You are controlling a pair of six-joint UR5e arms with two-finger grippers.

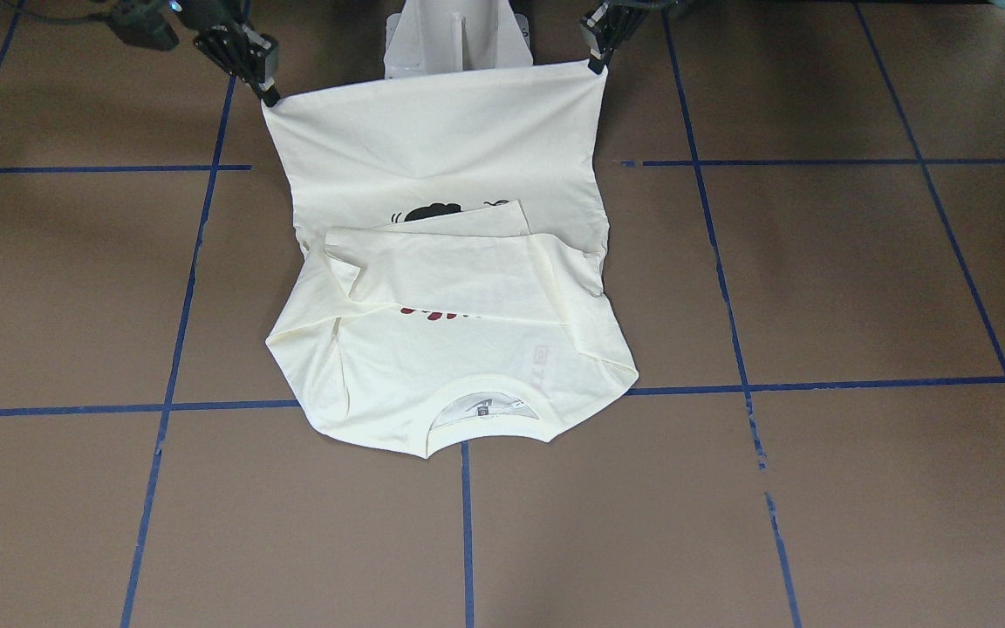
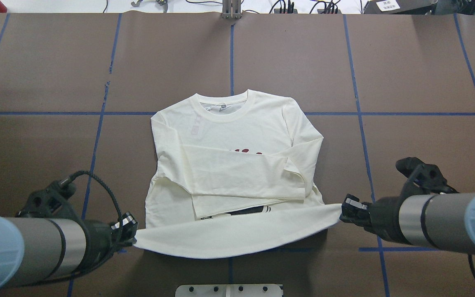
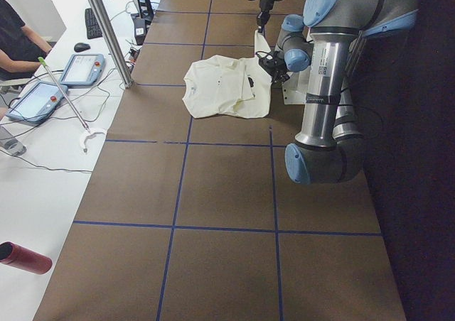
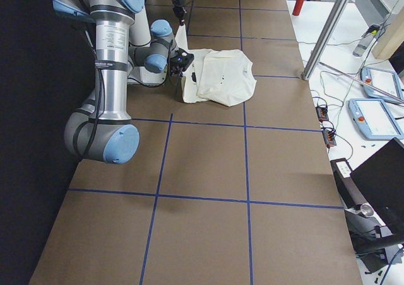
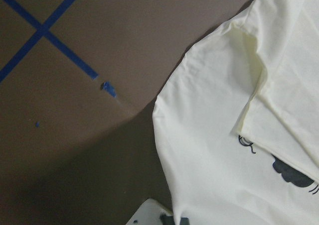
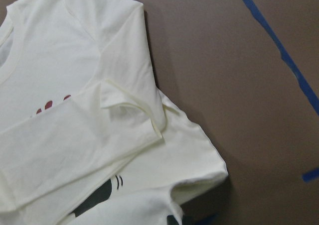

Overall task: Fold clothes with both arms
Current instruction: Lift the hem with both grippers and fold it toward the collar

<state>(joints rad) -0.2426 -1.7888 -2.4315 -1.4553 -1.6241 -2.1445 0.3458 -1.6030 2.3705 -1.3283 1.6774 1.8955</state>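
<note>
The cream long-sleeved shirt point(image 2: 241, 136) lies print side up on the brown table, collar at the far side, both sleeves folded across the chest. They cover most of the black cat and red lettering. My left gripper point(image 2: 129, 232) is shut on the hem's left corner. My right gripper point(image 2: 344, 210) is shut on the hem's right corner. The hem is lifted off the table and stretched between them. In the front-facing view the shirt point(image 1: 468, 349) hangs from the left gripper point(image 1: 597, 61) and right gripper point(image 1: 269, 94). The wrist views show shirt fabric point(image 5: 224, 160) point(image 6: 75, 85).
The white pedestal base point(image 2: 229, 290) stands just behind the lifted hem. Blue tape lines point(image 2: 231, 53) grid the table. In the left side view a metal post point(image 3: 106, 30), tablets point(image 3: 82, 69) and a red bottle point(image 3: 25, 257) sit on the white bench beyond the table's far edge.
</note>
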